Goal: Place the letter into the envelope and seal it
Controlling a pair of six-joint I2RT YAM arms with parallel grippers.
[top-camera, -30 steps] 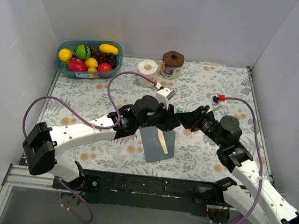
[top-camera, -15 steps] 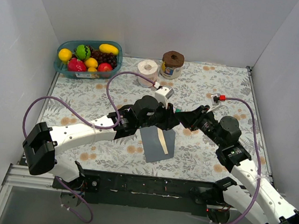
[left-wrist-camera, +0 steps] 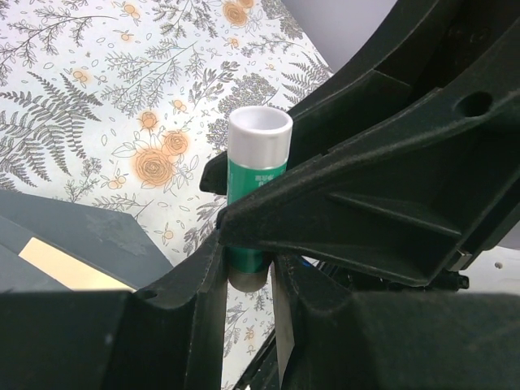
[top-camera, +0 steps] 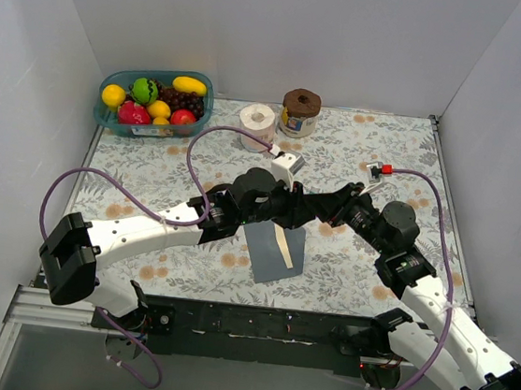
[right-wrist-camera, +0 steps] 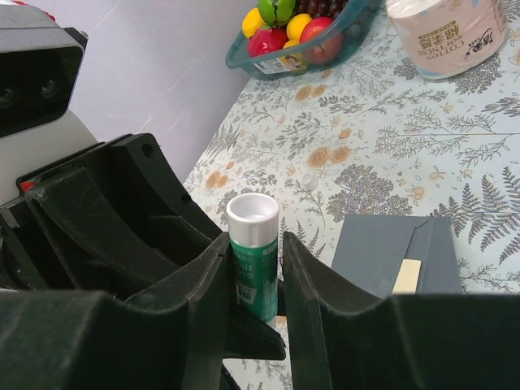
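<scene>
**Glue stick [left-wrist-camera: 257, 175] pinched by left gripper only, just over the envelope [top-camera: 267, 257]**

Left gripper [left-wrist-camera: 248, 264] is closed on the stick's lower end. Right gripper [right-wrist-camera: 256, 272] is round the green body but not yet closed on it, w/ the white top poking up btwn its fingers. Neither is spread. They meet nose to nose in the air over the envelope's far edge, the stick between them. Whether that white top is a cap or the open tube, can't tell.

Letter [top-camera: 282, 249] sits inside the envelope, 1 cream strip showing at the mouth. The envelope lies flat on the table [top-camera: 142, 158] w/ nothing pinning it. Its flap looks open and not stuck down, so I'd say insertion is about done & sealing is what's left.

Risks, as I see it:
- 1 grip on 1 small tube means any uneven pull or twist could pop it loose & drop it onto the envelope.
- If glue goes on w/ the envelope unpinned, the paper may slide or buckle.
- The cream strip lies right by the flap fold, so a stray stroke could glue the letter itself.
</scene>
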